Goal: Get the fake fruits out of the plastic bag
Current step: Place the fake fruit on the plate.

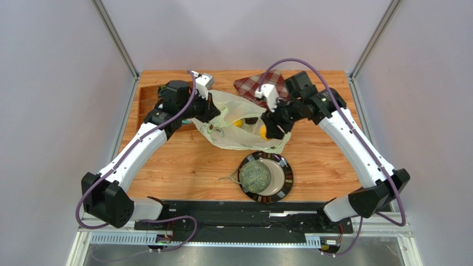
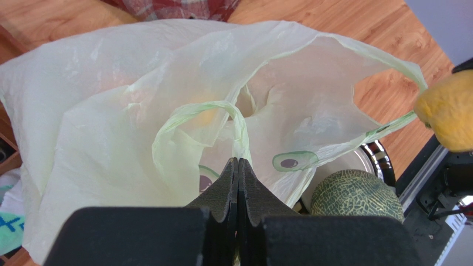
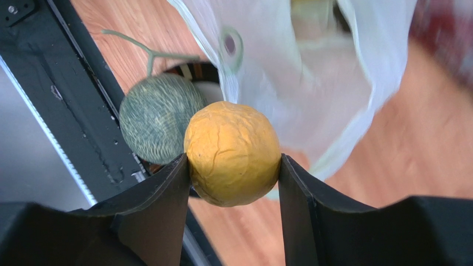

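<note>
The plastic bag (image 1: 233,119) lies crumpled at the back middle of the table, its mouth facing the plate. My left gripper (image 1: 214,115) is shut on the bag's loop handle (image 2: 238,127) at its left side. My right gripper (image 1: 266,132) is shut on a small yellow citrus (image 3: 233,152) and holds it over the right part of the bag's open mouth, above the table. The citrus also shows in the left wrist view (image 2: 449,111). The netted grey-green melon (image 1: 255,174) sits on the dark-rimmed plate (image 1: 286,177). Another yellow piece (image 1: 238,123) shows through the bag.
A red plaid cloth (image 1: 250,83) lies behind the bag at the back edge. A wooden tray (image 1: 147,102) stands at the back left under the left arm. The plate is near the front middle, just in front of the bag.
</note>
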Controlling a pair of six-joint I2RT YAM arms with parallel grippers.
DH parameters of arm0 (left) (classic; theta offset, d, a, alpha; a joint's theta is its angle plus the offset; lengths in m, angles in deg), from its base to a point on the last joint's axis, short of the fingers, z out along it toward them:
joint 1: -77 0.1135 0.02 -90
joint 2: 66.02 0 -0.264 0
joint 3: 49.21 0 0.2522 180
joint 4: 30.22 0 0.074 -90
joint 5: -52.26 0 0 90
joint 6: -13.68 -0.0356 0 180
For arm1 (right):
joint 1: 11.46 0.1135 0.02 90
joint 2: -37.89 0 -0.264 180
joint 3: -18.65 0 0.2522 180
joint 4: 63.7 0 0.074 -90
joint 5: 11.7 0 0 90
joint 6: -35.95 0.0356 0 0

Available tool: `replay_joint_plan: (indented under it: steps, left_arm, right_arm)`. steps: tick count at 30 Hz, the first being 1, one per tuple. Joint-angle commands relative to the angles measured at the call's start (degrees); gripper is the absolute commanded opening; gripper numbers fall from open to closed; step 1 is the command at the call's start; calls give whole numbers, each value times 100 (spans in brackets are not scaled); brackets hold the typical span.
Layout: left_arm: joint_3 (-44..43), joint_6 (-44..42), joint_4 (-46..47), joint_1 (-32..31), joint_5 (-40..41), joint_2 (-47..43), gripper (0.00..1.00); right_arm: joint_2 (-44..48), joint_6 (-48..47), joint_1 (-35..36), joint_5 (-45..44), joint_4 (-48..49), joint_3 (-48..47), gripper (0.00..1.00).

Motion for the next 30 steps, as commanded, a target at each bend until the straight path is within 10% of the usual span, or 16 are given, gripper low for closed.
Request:
replay_joint_plan:
  steps: [1,8,24,30]
  left_arm:
    - [-228,100,243,37,59,-95,0]
    - [-158,100,216,37,-3,-165,0]
    - [-184,-173,50,46,-12,-192,0]
    - [-158,-217,58,46,-20,-166,0]
  right_arm:
    - [484,1021,-1564,-8,-139,708,34]
    - [18,1147,-3528,160,-219,2027,33]
    - [-1694,1349,-1437,494,722,1950,37]
    - [-2258,1183,-1261,1238,232,1537,64]
